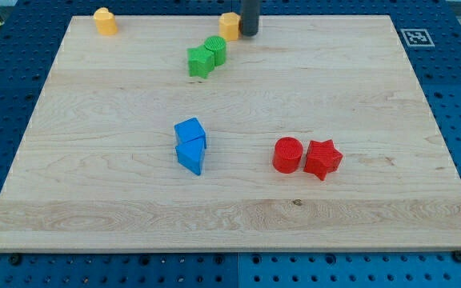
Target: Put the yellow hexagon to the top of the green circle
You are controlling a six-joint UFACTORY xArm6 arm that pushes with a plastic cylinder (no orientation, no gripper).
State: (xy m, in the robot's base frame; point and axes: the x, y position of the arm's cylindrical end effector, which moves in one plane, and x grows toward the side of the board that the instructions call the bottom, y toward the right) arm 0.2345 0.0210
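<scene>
The yellow hexagon (pixel 229 26) sits near the top edge of the wooden board (pixel 358 224), just above and right of the green circle (pixel 215 50). A green star (pixel 201 62) touches the green circle on its lower left. My tip (pixel 249 34) is at the end of the dark rod that comes down from the view's top. It stands right beside the yellow hexagon, on its right side, touching or nearly touching it.
Another yellow block (pixel 105 21) sits at the top left corner. A blue cube (pixel 190 132) and a blue triangular block (pixel 190 156) touch each other at the centre. A red circle (pixel 288 154) and a red star (pixel 322 158) sit side by side at the right.
</scene>
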